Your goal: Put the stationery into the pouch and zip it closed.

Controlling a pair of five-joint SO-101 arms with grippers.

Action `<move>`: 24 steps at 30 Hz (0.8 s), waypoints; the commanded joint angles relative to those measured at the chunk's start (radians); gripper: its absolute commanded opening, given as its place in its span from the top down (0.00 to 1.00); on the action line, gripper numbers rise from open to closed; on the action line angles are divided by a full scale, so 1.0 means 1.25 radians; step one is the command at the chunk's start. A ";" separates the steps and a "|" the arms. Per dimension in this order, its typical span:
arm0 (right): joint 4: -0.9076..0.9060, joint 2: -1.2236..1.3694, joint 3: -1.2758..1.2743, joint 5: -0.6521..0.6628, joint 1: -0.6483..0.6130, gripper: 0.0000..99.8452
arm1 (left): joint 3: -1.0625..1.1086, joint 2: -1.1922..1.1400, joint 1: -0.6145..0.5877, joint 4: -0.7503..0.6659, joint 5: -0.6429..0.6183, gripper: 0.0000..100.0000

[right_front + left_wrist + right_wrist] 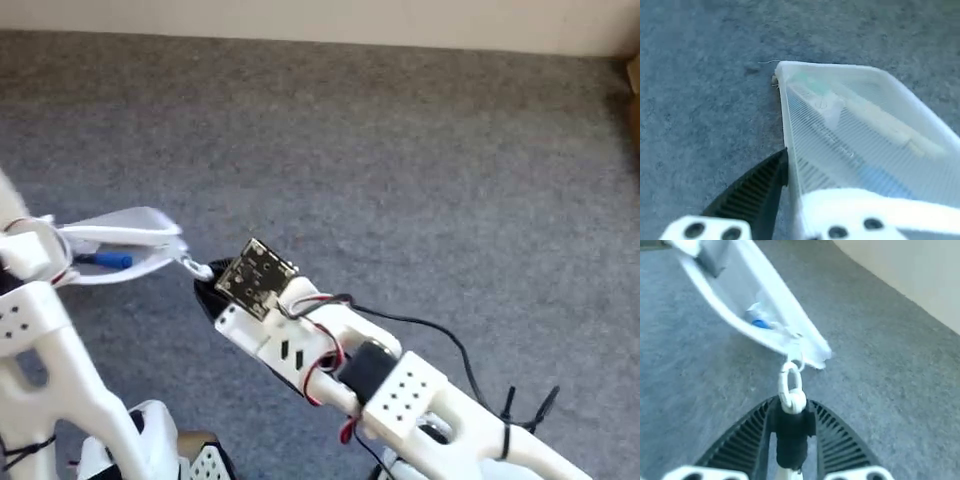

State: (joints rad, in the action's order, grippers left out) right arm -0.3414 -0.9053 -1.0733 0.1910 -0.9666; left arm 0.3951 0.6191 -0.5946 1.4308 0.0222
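Zip step: left pincer (789,180) clamps one end of the pouch (120,240) over the carpet (400,150), blue pen (112,260) inside. The right pincer (790,412) is closed on the zip pull (791,390). Best to draw the pull straight along the zip line, with the left grip firm as anchor and no twisting

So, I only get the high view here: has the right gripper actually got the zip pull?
Observer: Yes. In its wrist view the right gripper is shut on the white zip pull.
Reviewer: And the other end?
Observer: The left gripper pinches the pouch at its edge.
Reviewer: What's inside?
Observer: Through the see-through side, a long pale stick lies beside a blue item.
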 commanded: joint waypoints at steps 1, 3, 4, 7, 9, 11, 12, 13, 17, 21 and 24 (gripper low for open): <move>-0.091 -0.101 0.007 0.005 -0.039 1.00 | -0.034 -0.007 0.143 -0.027 0.103 0.96; -0.154 -0.138 0.007 0.004 -0.051 1.00 | -0.034 -0.007 0.180 -0.026 0.137 0.91; -0.184 -0.155 0.006 0.000 -0.055 1.00 | -0.034 -0.007 0.193 -0.026 0.144 0.87; -0.250 -0.197 0.006 -0.047 -0.058 1.00 | -0.036 -0.007 0.230 -0.027 0.149 0.79; -0.282 -0.217 0.001 -0.060 -0.058 1.00 | -0.045 -0.007 0.257 -0.025 0.156 0.76; -0.287 -0.238 -0.026 -0.061 -0.058 1.00 | -0.064 -0.007 0.283 -0.021 0.194 0.76; -0.287 -0.250 -0.042 -0.061 -0.058 1.00 | -0.074 -0.007 0.293 -0.021 0.205 0.76; -0.287 -0.265 -0.060 -0.061 -0.058 1.00 | -0.087 -0.007 0.304 -0.021 0.215 0.76; -0.287 -0.338 -0.122 -0.061 -0.058 1.00 | -0.116 -0.007 0.363 -0.021 0.252 0.76; -0.289 -0.414 -0.171 -0.063 -0.058 1.00 | -0.142 -0.013 0.436 -0.023 0.260 0.76; -0.289 -0.457 -0.213 -0.063 -0.058 1.00 | -0.148 -0.014 0.492 -0.026 0.261 0.73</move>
State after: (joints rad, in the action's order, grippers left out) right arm -0.7004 -1.4162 -1.3265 0.1250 -1.0219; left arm 0.2723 0.6084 -0.0882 1.4170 0.3383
